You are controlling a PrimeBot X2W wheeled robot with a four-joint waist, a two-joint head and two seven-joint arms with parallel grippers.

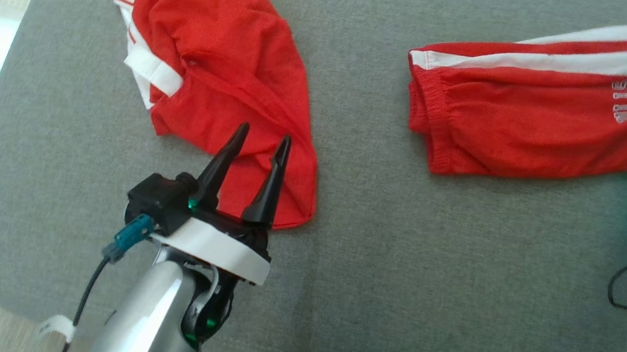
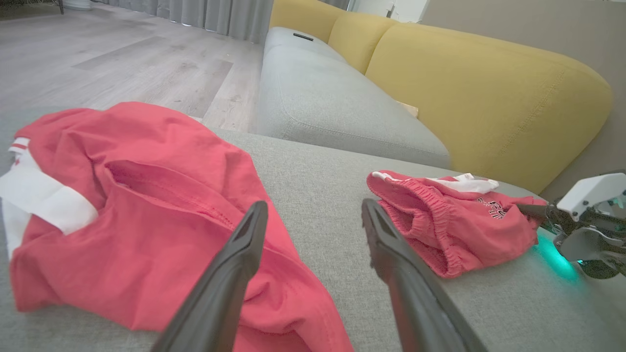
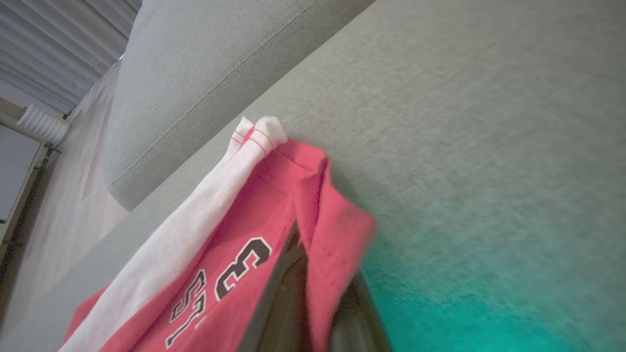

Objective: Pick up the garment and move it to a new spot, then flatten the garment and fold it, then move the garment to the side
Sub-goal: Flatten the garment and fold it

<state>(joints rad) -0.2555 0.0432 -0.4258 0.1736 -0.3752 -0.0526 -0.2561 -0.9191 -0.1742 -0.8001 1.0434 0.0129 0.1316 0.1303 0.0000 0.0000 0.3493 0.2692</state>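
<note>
Step in hand: folding, with the shorts already doubled lengthwise; I judge the grasp made and the lift not yet begun.

Left: the shirt (image 1: pixel 217 48) lies crumpled on the cushion (image 1: pixel 396 262). Your left gripper (image 1: pixel 266 132) hangs just over its near hem with the fingers spread wide and nothing between them. The forearm rises from the lower left.

Right: the shorts (image 1: pixel 522 120) lie well apart from the shirt, waistband toward the middle. Your right gripper (image 3: pixel 323 274) sits low against the cushion, fingers pinched together on a fold of red cloth beside the lettering. How much cloth it has is hard to judge, as the wrist view is blurred there; it looks like a thin fold.

Next move calls for: raise the right arm just enough to bring the held end over toward the waistband, then let it go there. Go slowly, since a thin pinch may slip. Keep the left arm off the shirt.
</note>
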